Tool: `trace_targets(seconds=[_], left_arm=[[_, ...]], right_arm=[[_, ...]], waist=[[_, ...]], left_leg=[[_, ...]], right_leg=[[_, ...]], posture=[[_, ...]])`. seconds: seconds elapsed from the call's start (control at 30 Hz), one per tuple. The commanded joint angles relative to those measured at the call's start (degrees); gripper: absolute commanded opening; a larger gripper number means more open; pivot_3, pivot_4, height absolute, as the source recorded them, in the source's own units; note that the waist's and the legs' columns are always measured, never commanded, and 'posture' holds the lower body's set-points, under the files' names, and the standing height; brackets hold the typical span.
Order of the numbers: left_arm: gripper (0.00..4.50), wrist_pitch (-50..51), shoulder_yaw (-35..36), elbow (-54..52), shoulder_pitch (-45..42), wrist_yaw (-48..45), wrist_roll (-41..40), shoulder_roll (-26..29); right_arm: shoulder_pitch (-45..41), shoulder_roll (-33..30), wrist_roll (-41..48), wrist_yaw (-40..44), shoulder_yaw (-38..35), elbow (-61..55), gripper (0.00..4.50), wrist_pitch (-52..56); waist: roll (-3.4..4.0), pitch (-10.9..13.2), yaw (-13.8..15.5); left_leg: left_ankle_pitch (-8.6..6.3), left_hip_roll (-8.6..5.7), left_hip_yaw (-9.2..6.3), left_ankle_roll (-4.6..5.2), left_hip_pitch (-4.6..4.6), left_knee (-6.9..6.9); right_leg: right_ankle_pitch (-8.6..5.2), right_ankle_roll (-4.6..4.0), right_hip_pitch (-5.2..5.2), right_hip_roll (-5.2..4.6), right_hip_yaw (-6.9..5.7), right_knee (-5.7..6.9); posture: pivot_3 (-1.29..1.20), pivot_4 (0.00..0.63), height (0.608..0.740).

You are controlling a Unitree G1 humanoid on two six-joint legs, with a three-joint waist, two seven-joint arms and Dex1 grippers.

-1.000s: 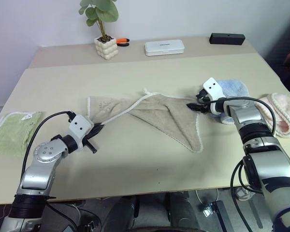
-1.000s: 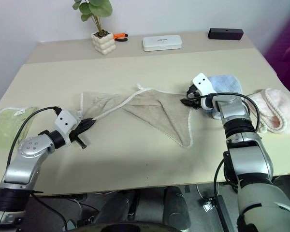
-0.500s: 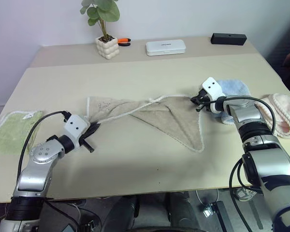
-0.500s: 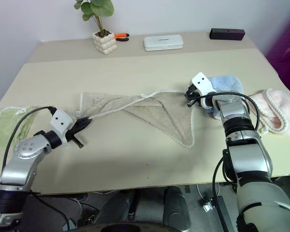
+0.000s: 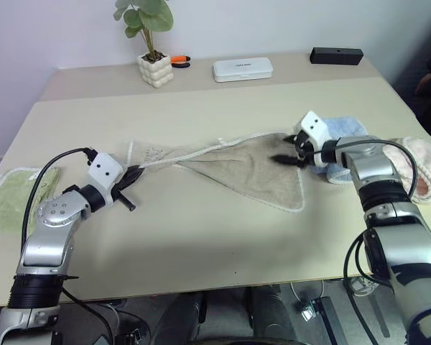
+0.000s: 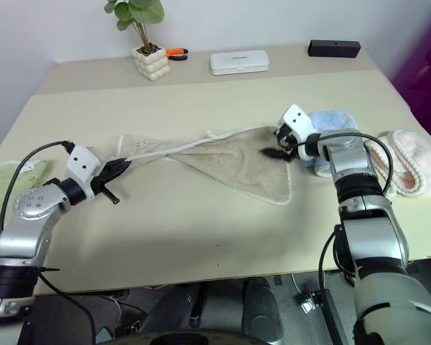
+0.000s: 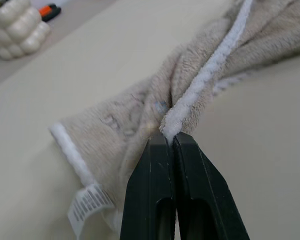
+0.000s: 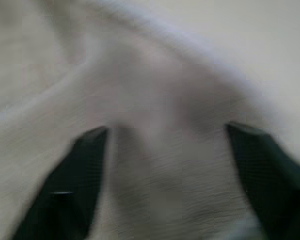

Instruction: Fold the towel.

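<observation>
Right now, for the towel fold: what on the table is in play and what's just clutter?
In play:
- towel, beige, bunched across the table middle
- left gripper, shut on the towel's white edging
- right gripper, open over the towel's right end

Just lying about:
- light blue cloth
- pink cloth
- green cloth
- potted plant
- white case
- black box

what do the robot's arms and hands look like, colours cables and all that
Both arms are silver-grey metal with rounded, segmented joints and darker bands between the segments. Each ends in a white block at the wrist, carrying a hand with two slim black fingers: the left hand and the right hand. A black cable loops loose from each wrist back along the forearm.
</observation>
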Motion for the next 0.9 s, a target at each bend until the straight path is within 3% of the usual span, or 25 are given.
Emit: trace_targets(seconds=[0.03, 0.2, 0.47, 0.9], left_arm=[[0.00, 0.6, 2.0, -3.7, 1.3, 0.5, -1.0, 0.6], [0.00, 4.3, 3.0, -8.3, 5.4, -0.6, -3.7, 1.1], [0.00, 4.4, 10.1, -13.5, 22.8, -6.2, -3.8, 8.0], [0.00, 4.1, 9.2, -14.2, 24.0, -5.7, -2.7, 7.6]], right_arm=[[0.2, -1.0, 0.8, 1.2, -0.2, -5.3, 4.44, 0.2], [-7.1, 1.1, -2.4, -11.2, -1.7, 6.5, 4.44, -3.0], [-12.6, 1.4, -4.4, -12.2, -0.4, 15.2, 4.44, -10.9], [-17.2, 6.6, -10.9, -14.6, 3.6, 24.3, 4.44, -29.5]], waist=[[0.00, 0.0, 0.0], [0.01, 0.0, -0.2], [0.03, 0.0, -0.2], [0.04, 0.0, -0.4]], left_leg=[[0.00, 0.00, 0.00, 0.00, 0.00, 0.02], [0.01, 0.07, 0.08, -0.02, 0.01, 0.02], [-0.05, 0.36, 0.30, -0.14, 0.01, -0.08], [-0.05, 0.40, 0.34, -0.15, 0.06, -0.06]], right_leg=[[0.00, 0.00, 0.00, 0.00, 0.00, 0.01], [0.17, -0.12, -0.04, 0.07, 0.05, 0.03], [0.16, -0.18, -0.15, 0.32, 0.21, -0.06], [0.25, -0.28, -0.14, 0.36, 0.22, -0.02]], posture=[[0.00, 0.150, 0.740], [0.00, 0.150, 0.740], [0.00, 0.150, 0.740], [0.00, 0.150, 0.740]])
